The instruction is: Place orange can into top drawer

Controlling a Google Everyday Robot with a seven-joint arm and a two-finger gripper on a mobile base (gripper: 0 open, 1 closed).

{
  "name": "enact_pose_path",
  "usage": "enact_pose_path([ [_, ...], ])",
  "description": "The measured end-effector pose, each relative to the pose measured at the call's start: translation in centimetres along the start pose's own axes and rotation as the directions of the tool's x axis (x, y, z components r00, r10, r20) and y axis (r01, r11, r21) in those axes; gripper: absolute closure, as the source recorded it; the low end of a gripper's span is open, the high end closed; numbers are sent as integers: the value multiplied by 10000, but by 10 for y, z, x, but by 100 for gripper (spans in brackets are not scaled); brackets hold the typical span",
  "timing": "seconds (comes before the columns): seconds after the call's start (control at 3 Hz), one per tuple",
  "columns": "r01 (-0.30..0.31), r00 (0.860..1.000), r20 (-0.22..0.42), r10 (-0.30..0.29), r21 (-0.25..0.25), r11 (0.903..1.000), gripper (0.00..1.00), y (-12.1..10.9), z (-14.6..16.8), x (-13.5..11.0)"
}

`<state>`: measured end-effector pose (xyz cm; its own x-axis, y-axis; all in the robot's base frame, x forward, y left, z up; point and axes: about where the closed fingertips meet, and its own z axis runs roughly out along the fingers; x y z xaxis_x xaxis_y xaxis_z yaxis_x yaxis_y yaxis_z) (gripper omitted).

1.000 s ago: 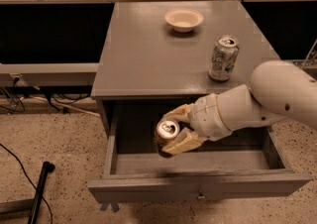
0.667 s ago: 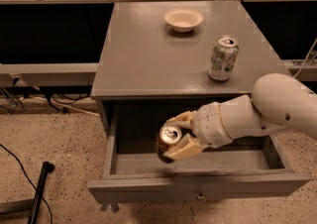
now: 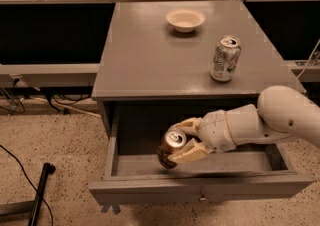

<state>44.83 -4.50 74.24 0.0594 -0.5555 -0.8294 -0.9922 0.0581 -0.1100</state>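
Note:
The top drawer (image 3: 200, 189) of the grey cabinet stands pulled out, its flat front panel with a small metal knob toward me. My gripper (image 3: 181, 141) reaches in from the right and is shut on the orange can (image 3: 169, 148). The can is tilted, its silver top with pull tab facing up and toward me. It hangs inside the drawer's left half, its lower end just above or at the drawer floor. One pale finger (image 3: 189, 154) lies on the can's near side, the other on its far side.
On the cabinet top (image 3: 145, 55) stand a silver-green-white can (image 3: 224, 58) at the right and a small pale bowl (image 3: 185, 19) at the back. A dark pole (image 3: 40, 192) and cables lie on the speckled floor at left.
My gripper with the orange can has sunk lower into the drawer, with the can tilting a little more. Nothing on the cabinet top has moved.

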Motion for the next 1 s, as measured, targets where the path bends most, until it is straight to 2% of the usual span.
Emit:
enact_pose_path([
  [0.67, -883, 9940, 633, 897, -239, 9958, 100, -10, 1, 17],
  [1.0, -883, 9940, 633, 897, -240, 9958, 100, -10, 1, 17],
])
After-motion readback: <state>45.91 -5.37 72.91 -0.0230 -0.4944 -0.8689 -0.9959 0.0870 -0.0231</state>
